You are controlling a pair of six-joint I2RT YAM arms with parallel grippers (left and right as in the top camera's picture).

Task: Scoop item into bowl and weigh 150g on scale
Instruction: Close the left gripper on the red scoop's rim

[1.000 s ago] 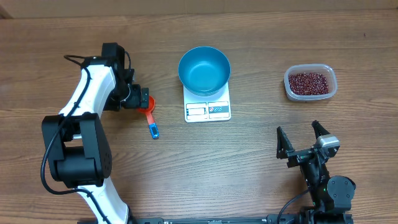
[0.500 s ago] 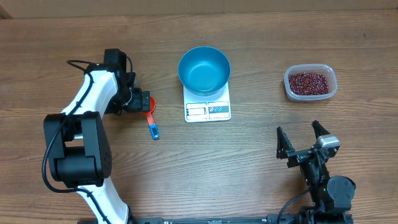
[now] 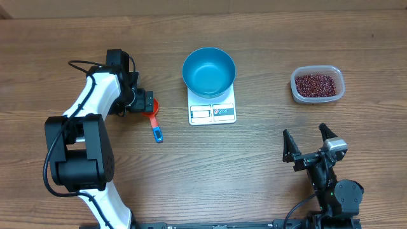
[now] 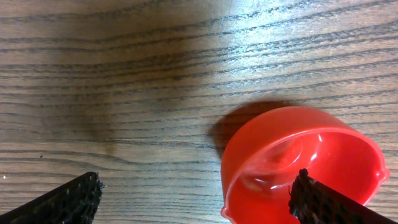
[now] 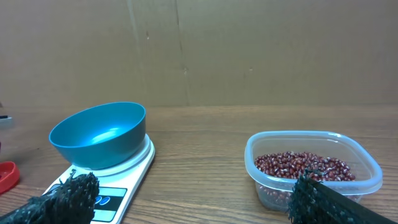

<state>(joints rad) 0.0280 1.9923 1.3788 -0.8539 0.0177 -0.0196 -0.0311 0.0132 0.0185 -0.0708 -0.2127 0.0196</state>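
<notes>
Right gripper [image 3: 304, 131] is nearest the base, jaws spread wide, nothing between them, over the wooden table [image 3: 254, 172]. Further out on the left, the left gripper [image 3: 144, 102] is low at the red scoop [image 3: 153, 109], jaws also wide. The cup lies off toward one fingertip, ungripped, contact unclear. Mid-table, the bowl [image 3: 208, 71] sits on the scale [image 3: 212, 112], display edge nearer. The beans [image 3: 315, 84] lie in the clear tub [image 3: 296, 90], far right, well apart from the bowl.
</notes>
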